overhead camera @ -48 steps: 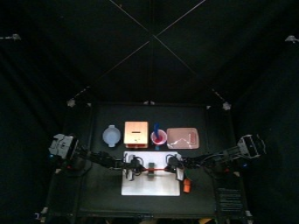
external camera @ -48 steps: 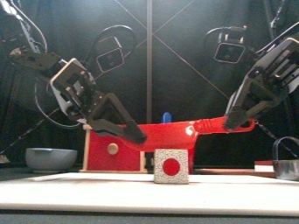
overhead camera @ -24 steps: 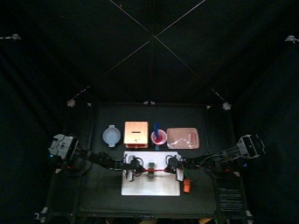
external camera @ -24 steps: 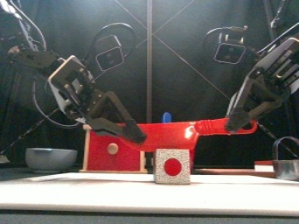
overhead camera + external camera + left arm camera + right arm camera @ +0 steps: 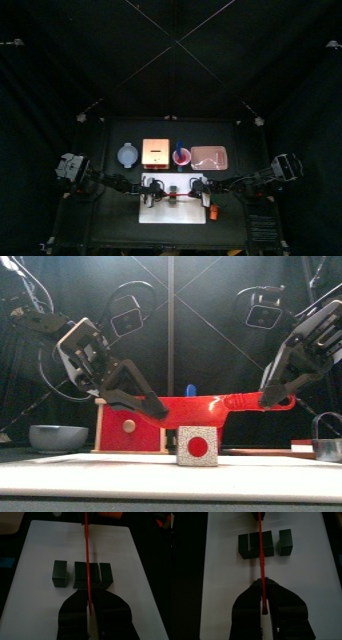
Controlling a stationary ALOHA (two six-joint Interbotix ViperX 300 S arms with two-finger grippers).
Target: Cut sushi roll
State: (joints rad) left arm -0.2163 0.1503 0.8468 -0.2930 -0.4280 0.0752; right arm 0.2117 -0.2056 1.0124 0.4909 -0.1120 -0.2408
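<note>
matt dark sushi roll (image 5: pixel 83 574) pieces on a smooth white, perhaps plastic, board (image 5: pixel 40 557), glossy red blade (image 5: pixel 201 406)

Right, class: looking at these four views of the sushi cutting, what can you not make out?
- Left wrist view: the knife, edge-on, covers the seam between two pieces of the sushi roll; whether they are fully parted is hidden.
- Front view: the nearest piece blocks the pieces behind it.
- Top view: the roll on the white board is too small to count pieces.
</note>
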